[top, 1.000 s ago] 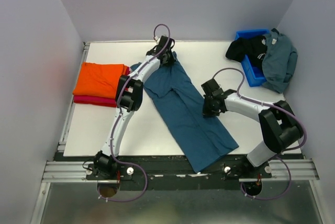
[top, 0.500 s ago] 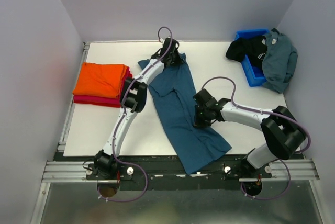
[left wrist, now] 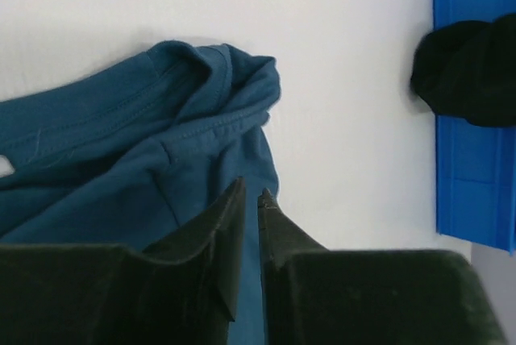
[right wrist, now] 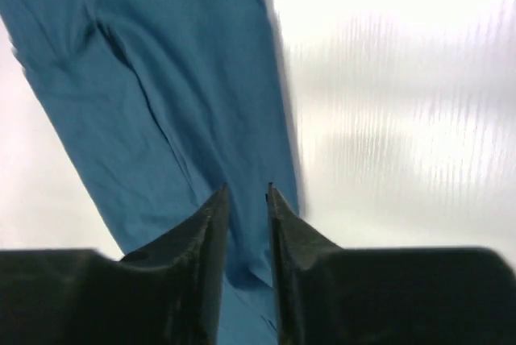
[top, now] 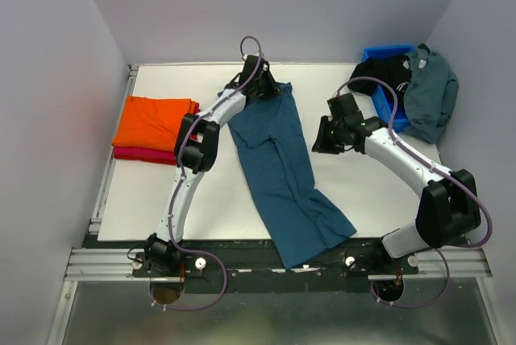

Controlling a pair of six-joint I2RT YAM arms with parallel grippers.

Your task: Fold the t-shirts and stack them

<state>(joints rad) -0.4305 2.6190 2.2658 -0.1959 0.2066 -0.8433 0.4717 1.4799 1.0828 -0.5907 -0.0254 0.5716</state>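
Note:
The dark teal t-shirt (top: 282, 168) lies in a long diagonal strip from the far middle of the table to its front edge, its lower end hanging over. My left gripper (top: 262, 91) is at the shirt's far end, jaws slightly open just above the bunched cloth (left wrist: 121, 135); its fingertips (left wrist: 251, 196) hold nothing. My right gripper (top: 321, 142) hovers right of the shirt, jaws a narrow gap apart and empty (right wrist: 246, 192), with teal cloth (right wrist: 161, 79) below. A folded orange shirt (top: 153, 119) lies on a folded crimson one (top: 141, 155) at the left.
A blue plastic bin (top: 389, 111) stands at the far right corner with a black shirt (top: 379, 75) and a grey-blue shirt (top: 431, 95) draped over it. The bin (left wrist: 472, 160) and black shirt (left wrist: 468, 71) also show in the left wrist view. White walls enclose the table.
My right gripper left the shirt's middle and rose back to the right, off the cloth. The left gripper stayed at the far end; the shirt now lies straighter and narrower.

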